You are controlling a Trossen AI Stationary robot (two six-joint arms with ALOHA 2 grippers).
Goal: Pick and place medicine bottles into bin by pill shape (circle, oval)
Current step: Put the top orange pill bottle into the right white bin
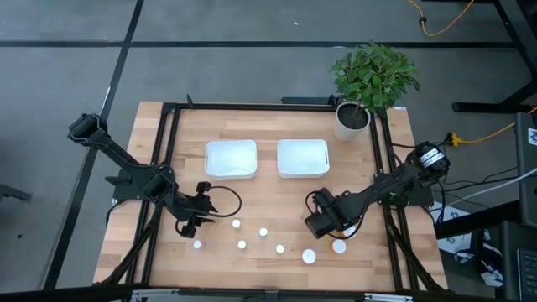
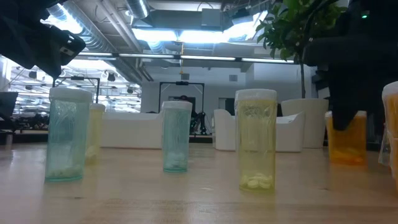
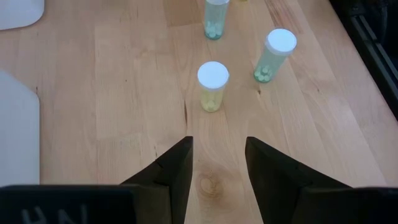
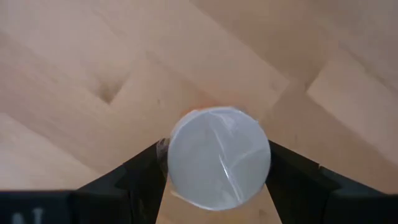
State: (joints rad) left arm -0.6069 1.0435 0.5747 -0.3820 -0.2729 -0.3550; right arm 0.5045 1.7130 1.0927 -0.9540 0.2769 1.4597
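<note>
I count eight white caps on the wood in the high view, scattered along the near edge of the table point(image 1: 159, 252) between my two arms. A ninth bottle sits in my right gripper point(image 1: 323, 222). There are two white bins, the left bin point(image 1: 231, 158) and the right bin point(image 1: 302, 158), side by side at the far middle, and from above each shows only its white floor.

My right gripper's fingers point(image 4: 140, 174) are clamped on either side of the orange bottle point(image 4: 217, 158), whose round white cap faces straight up at my wrist camera. In the low view its base seems to be down on the wood. It is near the right front of the table, just beside another wide cap point(image 1: 339, 247).

My left gripper point(image 3: 217, 168) is open with bare wood between the fingers, low over the table's left front. Just ahead of it stands a yellow-tinted bottle point(image 3: 212, 87), then a green-tinted bottle point(image 3: 273, 56) and a teal bottle point(image 3: 216, 18) farther off. Each has pale pills lying at its bottom.

Every bottle I can see stands upright, cap up and long axis vertical.
</note>
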